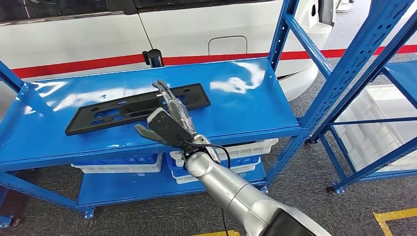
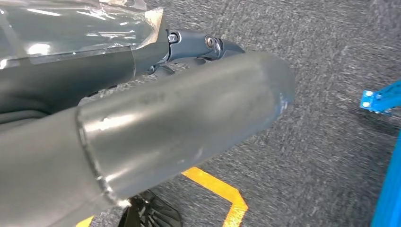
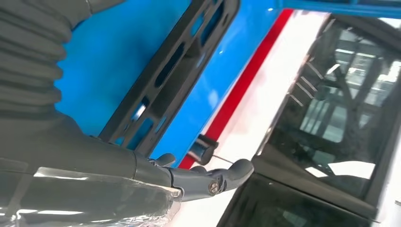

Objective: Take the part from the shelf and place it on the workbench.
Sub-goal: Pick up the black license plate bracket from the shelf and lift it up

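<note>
Part [image 1: 137, 108], a long black slotted plastic panel, lies flat on the blue shelf [image 1: 246, 105], not yet lifted. Right hand [image 1: 169, 118] hovers over its right half, fingers [image 1: 164, 93] apart, extended, holding nothing. Grasping, carrying and placing remain.

No readable text, labels, brands or numbers anywhere. Black part [image 1: 137, 108] on the blue shelf [image 1: 246, 105]: no print visible. White vehicle [image 1: 196, 29] behind a red barrier belt: no lettering. Floor [image 2: 331, 156]: yellow line marking [image 2: 227, 194], not a character. White bins [image 1: 118, 164] below: unmarked.
</note>
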Motion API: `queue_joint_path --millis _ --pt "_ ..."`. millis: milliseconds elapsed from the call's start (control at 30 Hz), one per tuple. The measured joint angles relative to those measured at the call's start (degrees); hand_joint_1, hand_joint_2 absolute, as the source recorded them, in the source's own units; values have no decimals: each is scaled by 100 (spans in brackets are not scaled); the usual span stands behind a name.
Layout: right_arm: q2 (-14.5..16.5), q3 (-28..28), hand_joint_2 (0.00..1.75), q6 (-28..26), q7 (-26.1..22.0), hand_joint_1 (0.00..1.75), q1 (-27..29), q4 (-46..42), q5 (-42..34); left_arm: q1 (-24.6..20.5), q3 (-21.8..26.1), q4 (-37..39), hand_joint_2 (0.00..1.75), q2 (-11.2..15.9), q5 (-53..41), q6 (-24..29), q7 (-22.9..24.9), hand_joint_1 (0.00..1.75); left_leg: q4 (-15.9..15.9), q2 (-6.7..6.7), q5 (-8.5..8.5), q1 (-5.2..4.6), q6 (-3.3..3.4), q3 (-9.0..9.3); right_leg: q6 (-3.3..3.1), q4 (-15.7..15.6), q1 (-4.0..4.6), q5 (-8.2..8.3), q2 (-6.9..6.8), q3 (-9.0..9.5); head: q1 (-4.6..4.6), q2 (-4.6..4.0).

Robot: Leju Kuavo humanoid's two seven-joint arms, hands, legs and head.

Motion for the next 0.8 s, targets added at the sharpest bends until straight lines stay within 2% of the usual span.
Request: queue_joint_path --millis 100,267,367,400,433,500,533,567,600,667,700,733,800 --pt "2 38 0 -62 -52 0 199 -295 -13 -29 24 0 0 52 12 -109 -47 0 13 -1 -5 -4 9 -6 5 -4 -9 3 -1 2 -1 0" --pt "4 198 0 -54 8 0 287 -598 -187 -63 36 0 0 129 95 -136 -2 0 72 -1 -33 -12 67 -35 31 -11 -29 19 1 6 -3 0" --pt "7 316 0 -32 21 0 262 -725 -379 -58 65 0 0 149 163 -122 181 0 -14 -4 33 17 143 1 75 3 -9 8 -10 -19 3 0" --pt "5 363 0 -32 22 0 237 -751 -453 -57 75 0 0 150 178 -102 252 0 -61 -5 69 33 174 26 74 131 -1 -61 -16 -83 11 0" --pt "2 412 0 -33 23 0 212 -765 -523 -54 86 0 0 150 184 -74 315 0 -98 -8 98 49 195 48 58 402 3 -187 -21 -213 22 0" --pt "-2 525 0 -35 35 0 178 -771 -644 -42 104 0 0 150 186 -10 411 0 -104 -28 107 47 209 52 25 1219 -7 -507 -26 -583 36 0" --pt "-4 580 0 -36 44 0 176 -771 -683 -32 110 1 0 150 185 18 442 0 -102 -48 104 47 206 53 31 1555 -10 -610 -26 -743 37 0" --pt "-4 631 0 -38 54 0 175 -771 -708 -23 114 1 0 150 184 40 463 0 -99 -76 98 47 199 57 56 1682 -13 -624 -26 -804 37 0" --pt "-3 683 0 -40 67 0 169 -774 -728 -16 114 1 0 149 181 59 483 0 -92 -112 88 48 187 65 96 1561 -19 -544 -25 -743 38 0" --pt "-2 794 0 -46 102 0 143 -786 -768 -12 114 1 0 142 172 81 511 0 -59 -193 46 55 140 82 159 764 -39 -246 12 -347 40 0" --pt "0 854 0 -48 119 0 123 -795 -787 -12 114 0 0 140 167 85 522 0 -32 -234 15 49 104 74 160 383 -45 -136 36 -144 39 0" --pt "1 914 0 -50 136 0 103 -803 -808 -10 114 0 0 140 161 87 529 0 -10 -264 -10 49 67 63 142 136 -49 -77 54 -15 38 0" --pt "4 1028 0 -51 166 0 69 -815 -843 4 114 2 0 147 149 90 550 0 6 -300 -35 61 -7 35 79 41 -31 -77 53 49 33 0"
